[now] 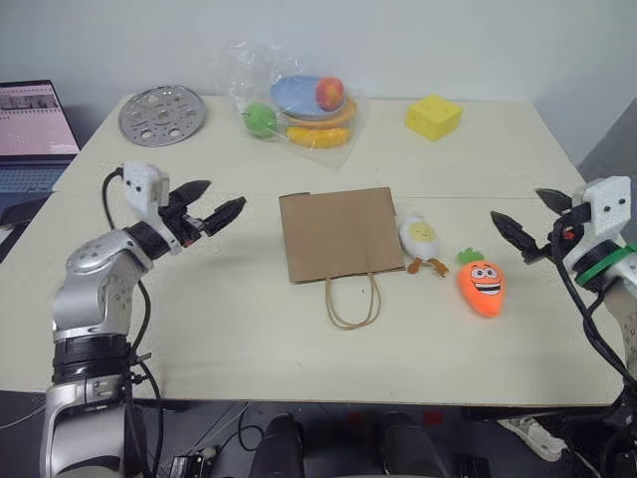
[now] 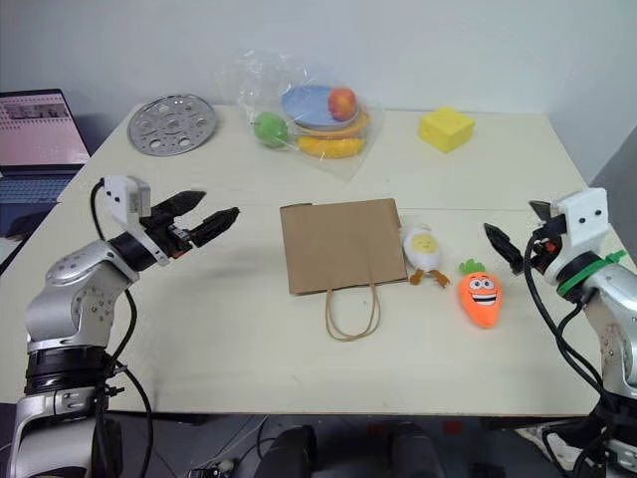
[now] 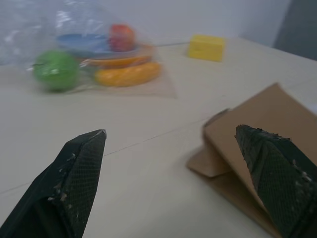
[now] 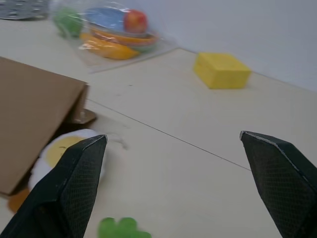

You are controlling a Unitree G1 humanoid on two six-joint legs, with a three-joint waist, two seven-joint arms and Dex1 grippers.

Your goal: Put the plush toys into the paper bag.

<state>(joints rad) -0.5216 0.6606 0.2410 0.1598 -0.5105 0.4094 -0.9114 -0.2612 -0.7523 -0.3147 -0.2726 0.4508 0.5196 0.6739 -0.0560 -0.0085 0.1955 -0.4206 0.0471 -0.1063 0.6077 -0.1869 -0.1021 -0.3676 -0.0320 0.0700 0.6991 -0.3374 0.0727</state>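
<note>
Your left claw [image 1: 219, 202] is spread wide and grasping nothing, hovering over the counter [image 1: 199, 309] left of the bag [image 1: 338, 234], pointing toward it. Your right claw [image 1: 530, 225] is likewise spread wide and empty, out right of the carrot [image 1: 482, 286]. The bag lies flat mid-counter, handles [image 1: 353, 302] toward you. The egg toy [image 1: 420, 239] sits just beside the bag's right edge; can't tell if it touches. The carrot lies near the egg toy, further right, leaves pointing away from you. Both toys are outside the bag. At the far edge: a plastic bag of fruit [image 1: 299, 105], a yellow block [image 1: 433, 117], a metal disc [image 1: 161, 116].
</note>
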